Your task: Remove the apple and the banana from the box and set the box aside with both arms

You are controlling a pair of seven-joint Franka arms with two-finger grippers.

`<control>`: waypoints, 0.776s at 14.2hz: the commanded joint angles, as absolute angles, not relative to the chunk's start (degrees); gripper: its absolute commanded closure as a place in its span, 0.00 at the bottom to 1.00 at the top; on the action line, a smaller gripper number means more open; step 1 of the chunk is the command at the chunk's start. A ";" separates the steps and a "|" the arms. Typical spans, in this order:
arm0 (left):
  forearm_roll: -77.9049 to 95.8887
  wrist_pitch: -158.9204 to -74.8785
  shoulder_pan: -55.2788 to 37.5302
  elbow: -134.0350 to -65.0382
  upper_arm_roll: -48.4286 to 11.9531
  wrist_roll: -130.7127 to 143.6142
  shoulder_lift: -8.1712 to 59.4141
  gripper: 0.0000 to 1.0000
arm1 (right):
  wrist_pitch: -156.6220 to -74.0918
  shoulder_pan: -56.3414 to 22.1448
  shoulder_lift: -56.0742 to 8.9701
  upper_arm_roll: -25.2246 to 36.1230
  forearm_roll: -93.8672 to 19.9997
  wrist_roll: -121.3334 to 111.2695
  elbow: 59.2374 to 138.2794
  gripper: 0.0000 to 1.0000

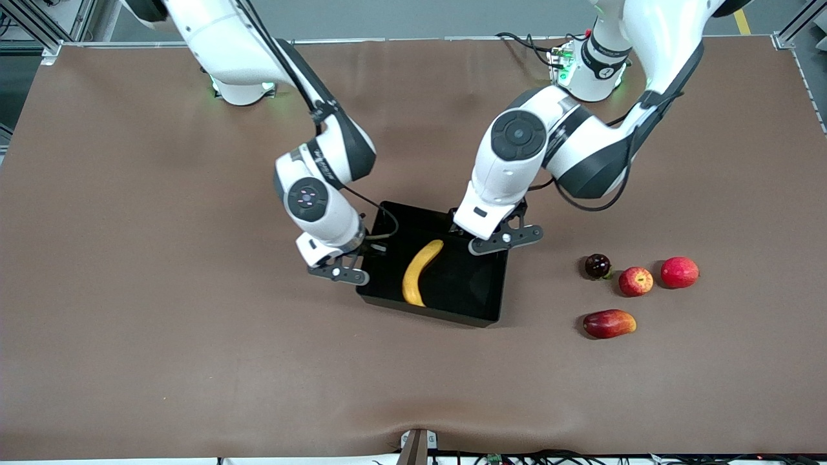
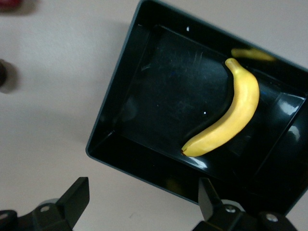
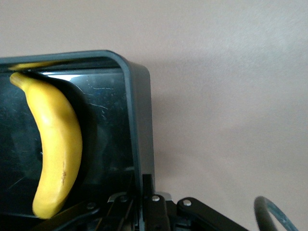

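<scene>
The black box (image 1: 479, 298) sits at the table's middle with the yellow banana (image 1: 419, 272) lying in it. My right gripper (image 1: 349, 263) is shut on the box's wall at the right arm's end; the right wrist view shows the fingers pinching that wall (image 3: 140, 120) beside the banana (image 3: 55, 144). My left gripper (image 1: 506, 238) is open and empty over the box's wall at the left arm's end. In the left wrist view (image 2: 143, 190) one finger is over the table and one over the box's rim (image 2: 103, 125). The small apple (image 1: 636, 281) lies on the table toward the left arm's end.
Beside the apple lie a larger plain red fruit (image 1: 679, 272), a small dark round fruit (image 1: 597, 265) and, nearer the front camera, a dark-red-and-orange mango-like fruit (image 1: 609, 323). Brown cloth covers the table.
</scene>
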State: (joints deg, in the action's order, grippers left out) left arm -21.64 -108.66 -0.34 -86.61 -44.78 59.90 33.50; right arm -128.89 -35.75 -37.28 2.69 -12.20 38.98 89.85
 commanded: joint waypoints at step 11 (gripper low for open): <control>-28.56 -128.39 -14.82 -84.03 -35.01 49.75 45.35 0.00 | -106.35 -23.04 -35.95 3.43 -13.10 33.59 74.97 0.00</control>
State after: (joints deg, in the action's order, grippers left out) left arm -27.47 -125.34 -9.70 -85.80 -39.67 51.90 44.33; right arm -107.20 -25.44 -35.93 4.24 -12.40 36.16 75.47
